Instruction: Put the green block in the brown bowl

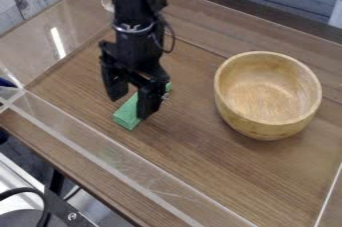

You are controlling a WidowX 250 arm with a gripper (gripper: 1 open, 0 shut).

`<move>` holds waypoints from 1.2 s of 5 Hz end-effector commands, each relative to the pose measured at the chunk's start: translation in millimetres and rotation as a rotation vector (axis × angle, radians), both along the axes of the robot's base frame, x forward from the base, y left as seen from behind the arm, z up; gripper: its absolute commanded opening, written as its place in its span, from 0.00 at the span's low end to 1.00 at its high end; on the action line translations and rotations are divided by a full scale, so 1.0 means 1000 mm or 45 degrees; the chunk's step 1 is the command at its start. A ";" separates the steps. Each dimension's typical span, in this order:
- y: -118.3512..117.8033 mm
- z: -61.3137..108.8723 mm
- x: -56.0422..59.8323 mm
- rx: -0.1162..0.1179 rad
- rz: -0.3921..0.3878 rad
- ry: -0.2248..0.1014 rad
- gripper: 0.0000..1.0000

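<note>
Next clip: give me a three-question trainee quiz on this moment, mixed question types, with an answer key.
1. True or false: the green block lies inside the brown bowl.
2. The gripper is: A) open, its fingers on either side of the block; B) shut in the air over the bowl; C) out of view.
3. Fill in: the bowl holds ____.

Key: 1 false, the block lies on the wooden table; 2 A; 3 nothing.

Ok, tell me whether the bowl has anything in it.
Empty. The bowl shows only bare wood inside, and the green block lies on the table to its left, under the open gripper.
</note>
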State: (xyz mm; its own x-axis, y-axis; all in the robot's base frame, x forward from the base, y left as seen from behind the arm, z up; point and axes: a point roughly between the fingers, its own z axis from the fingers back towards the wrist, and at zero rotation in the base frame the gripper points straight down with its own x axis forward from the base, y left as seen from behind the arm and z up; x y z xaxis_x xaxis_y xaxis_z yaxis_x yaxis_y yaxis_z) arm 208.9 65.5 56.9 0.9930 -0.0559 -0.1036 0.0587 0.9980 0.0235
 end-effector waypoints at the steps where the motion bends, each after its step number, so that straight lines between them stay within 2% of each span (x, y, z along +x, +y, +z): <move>1: 0.003 -0.001 0.007 0.013 -0.007 -0.034 1.00; 4: -0.002 -0.012 0.009 0.000 -0.012 -0.027 1.00; 6: -0.006 -0.014 0.009 -0.012 -0.013 -0.039 1.00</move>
